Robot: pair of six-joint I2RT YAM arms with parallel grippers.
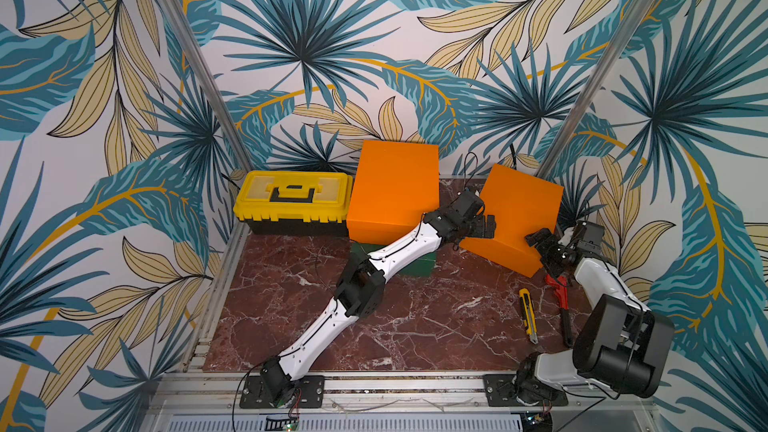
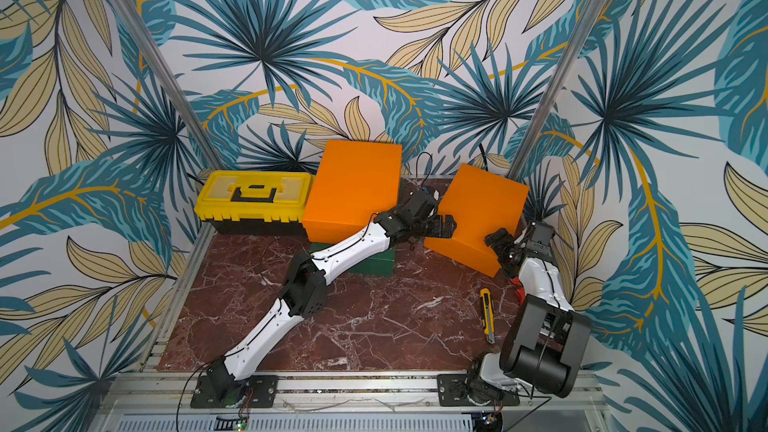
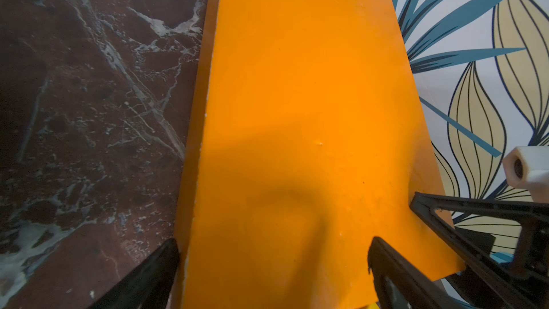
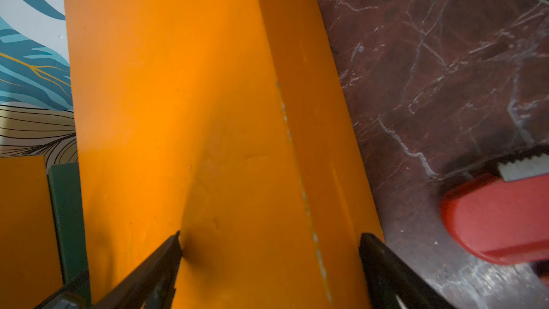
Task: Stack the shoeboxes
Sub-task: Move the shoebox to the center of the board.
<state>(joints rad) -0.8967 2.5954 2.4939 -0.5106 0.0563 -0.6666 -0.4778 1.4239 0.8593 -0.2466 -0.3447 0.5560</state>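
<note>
One orange shoebox (image 1: 395,189) rests on the dark green shoebox (image 1: 419,270) at the back middle of the table. A second orange shoebox (image 1: 515,218) (image 2: 478,209) lies askew at the back right, between my two grippers. My left gripper (image 1: 484,228) (image 3: 274,263) is at its left end, jaws wide, one finger over the lid and one beside the side wall. My right gripper (image 1: 544,255) (image 4: 270,251) is at its near right end, jaws wide, one fingertip pressing a dent into the lid. This box is on the table.
A yellow-and-black toolbox (image 1: 293,201) stands at the back left against the stacked boxes. A yellow utility knife (image 1: 528,315) and a red pipe wrench (image 1: 561,297) (image 4: 499,218) lie at the right, close to my right arm. Patterned walls and aluminium posts enclose the marble table (image 1: 415,326).
</note>
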